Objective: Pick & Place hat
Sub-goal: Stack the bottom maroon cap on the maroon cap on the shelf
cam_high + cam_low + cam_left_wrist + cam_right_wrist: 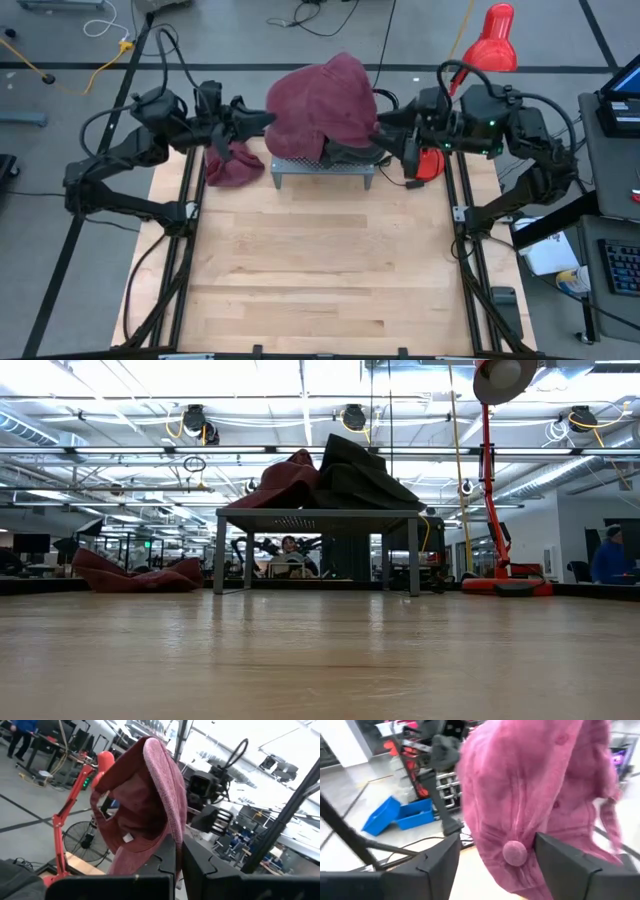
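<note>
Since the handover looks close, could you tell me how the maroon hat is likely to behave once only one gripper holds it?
The maroon hat will probably flop: pinched by the left gripper, its cloth droops in folds. It seems light, hanging from one edge. The right gripper may get soft, yielding fabric.

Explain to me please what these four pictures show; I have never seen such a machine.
It is a robot with two dark arms at a wooden table. One picture looks straight down, one looks level across the table, and one is taken from each wrist. At the far edge stands a small metal stand. A dark red cap is held up above it: the left pincer is shut on the cap's edge, and the right pincer stands open around its crown. Another dark red hat lies beside the stand. A red lamp stands behind.
</note>
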You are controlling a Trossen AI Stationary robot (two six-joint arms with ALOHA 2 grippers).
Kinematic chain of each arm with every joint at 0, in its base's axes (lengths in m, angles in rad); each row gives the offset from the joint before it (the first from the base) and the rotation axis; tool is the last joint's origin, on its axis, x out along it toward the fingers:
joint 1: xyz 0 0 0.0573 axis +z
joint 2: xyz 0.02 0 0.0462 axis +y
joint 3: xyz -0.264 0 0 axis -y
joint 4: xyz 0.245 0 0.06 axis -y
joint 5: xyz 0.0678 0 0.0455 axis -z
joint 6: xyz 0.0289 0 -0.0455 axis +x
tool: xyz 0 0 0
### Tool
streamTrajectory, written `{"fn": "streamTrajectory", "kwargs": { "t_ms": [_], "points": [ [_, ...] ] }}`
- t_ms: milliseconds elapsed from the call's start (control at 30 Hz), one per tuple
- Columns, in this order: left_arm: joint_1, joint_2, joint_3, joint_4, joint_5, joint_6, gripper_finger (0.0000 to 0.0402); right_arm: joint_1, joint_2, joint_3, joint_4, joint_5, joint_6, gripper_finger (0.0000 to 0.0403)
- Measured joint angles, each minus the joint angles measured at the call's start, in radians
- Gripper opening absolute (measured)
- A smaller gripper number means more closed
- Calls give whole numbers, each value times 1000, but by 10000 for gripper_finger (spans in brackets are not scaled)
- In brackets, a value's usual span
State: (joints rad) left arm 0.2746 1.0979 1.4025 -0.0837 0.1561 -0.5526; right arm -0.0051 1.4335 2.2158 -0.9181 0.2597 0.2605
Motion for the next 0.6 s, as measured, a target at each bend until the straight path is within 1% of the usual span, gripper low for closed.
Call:
{"fn": "streamTrajectory", "kwargs": {
  "t_ms": [167,267,400,600],
  "points": [
    [0,10,0,8,-3,-2,8,0,10,0,-11,-10,1,198],
    [0,13,0,14,0,-4,8,0,17,0,-16,2,-1,178],
    [0,17,0,41,22,-6,8,0,18,0,-21,12,-18,161],
    [0,15,0,73,48,-6,8,0,22,0,-45,103,-37,150]
  ]
}}
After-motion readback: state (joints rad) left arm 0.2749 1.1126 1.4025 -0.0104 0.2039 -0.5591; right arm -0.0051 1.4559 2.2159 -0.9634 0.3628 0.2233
